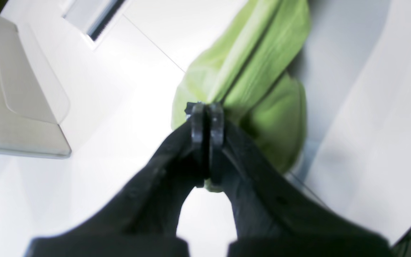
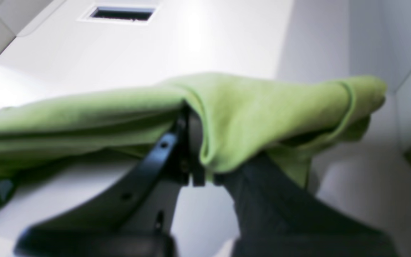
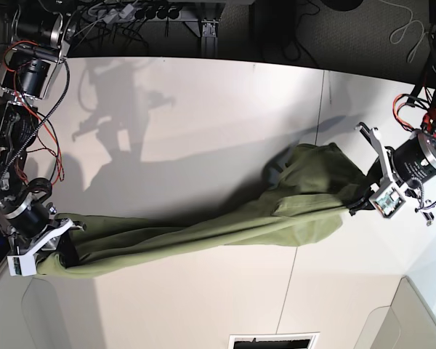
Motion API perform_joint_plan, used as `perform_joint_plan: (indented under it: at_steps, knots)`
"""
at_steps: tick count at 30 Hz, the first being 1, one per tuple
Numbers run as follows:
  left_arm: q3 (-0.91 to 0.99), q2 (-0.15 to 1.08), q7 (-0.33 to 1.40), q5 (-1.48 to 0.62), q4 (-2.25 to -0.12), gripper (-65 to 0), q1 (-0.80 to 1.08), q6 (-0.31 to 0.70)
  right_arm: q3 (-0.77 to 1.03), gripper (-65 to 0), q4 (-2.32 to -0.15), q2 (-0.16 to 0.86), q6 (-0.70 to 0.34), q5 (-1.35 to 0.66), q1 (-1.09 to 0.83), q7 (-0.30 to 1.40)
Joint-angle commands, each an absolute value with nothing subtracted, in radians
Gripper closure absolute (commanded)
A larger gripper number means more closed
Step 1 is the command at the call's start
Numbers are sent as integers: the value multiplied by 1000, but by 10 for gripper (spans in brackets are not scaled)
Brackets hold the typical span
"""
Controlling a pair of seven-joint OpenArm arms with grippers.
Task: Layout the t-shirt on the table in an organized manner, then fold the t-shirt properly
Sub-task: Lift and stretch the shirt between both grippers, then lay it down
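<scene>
The olive-green t-shirt (image 3: 203, 233) is stretched in a long bunched band across the white table (image 3: 203, 109), held at both ends. My left gripper (image 3: 362, 203) is at the right of the base view. In the left wrist view it (image 1: 207, 116) is shut on a fold of the t-shirt (image 1: 259, 71), which trails away from it. My right gripper (image 3: 62, 243) is at the left of the base view. In the right wrist view it (image 2: 193, 150) is shut on the t-shirt (image 2: 255, 110), which drapes over its fingers. The shirt's widest part lies near the left gripper.
A thin dark seam (image 3: 305, 211) crosses the table. A rectangular slot (image 3: 274, 340) is cut in the near edge, and it also shows in the right wrist view (image 2: 121, 13). A pale grey panel (image 3: 414, 320) sits at the near right corner. Cables and dark floor (image 3: 167, 14) lie beyond the far edge.
</scene>
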State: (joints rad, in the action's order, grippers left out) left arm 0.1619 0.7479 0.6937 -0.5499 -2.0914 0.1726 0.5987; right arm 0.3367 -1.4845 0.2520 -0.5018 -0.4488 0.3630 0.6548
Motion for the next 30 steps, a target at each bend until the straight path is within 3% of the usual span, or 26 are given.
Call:
perform_joint_plan:
  at_steps: [1, 8, 10, 12, 14, 22, 30]
  knots:
    - [172, 768, 674, -542, -2064, 0, 145, 588, 337, 0, -1476, 266, -505, -457, 391, 612]
    - [172, 769, 658, -549, -1803, 0, -68, 587, 332, 0, -1333, 266, -540, -428, 461, 585]
    - [171, 783, 719, -622, -1784, 0, -111, 589, 332, 0, -1342, 267, -540, -453, 472, 595]
    - [170, 810, 798, -738, -1808, 0, -120, 653, 332, 0, -1377, 266, -540, -497, 472, 633]
    - [170, 842, 848, -816, -1864, 0, -107, 698, 332, 0, -1425, 266, -540, -536, 459, 680]
    - [171, 890, 1005, -987, -2088, 0, 46, 698, 334, 0, -1690, 271, -540, -589, 199, 765]
    - [171, 890, 1023, -1004, -2100, 0, 262, 698, 355, 0, -1813, 271, -542, -596, -103, 762]
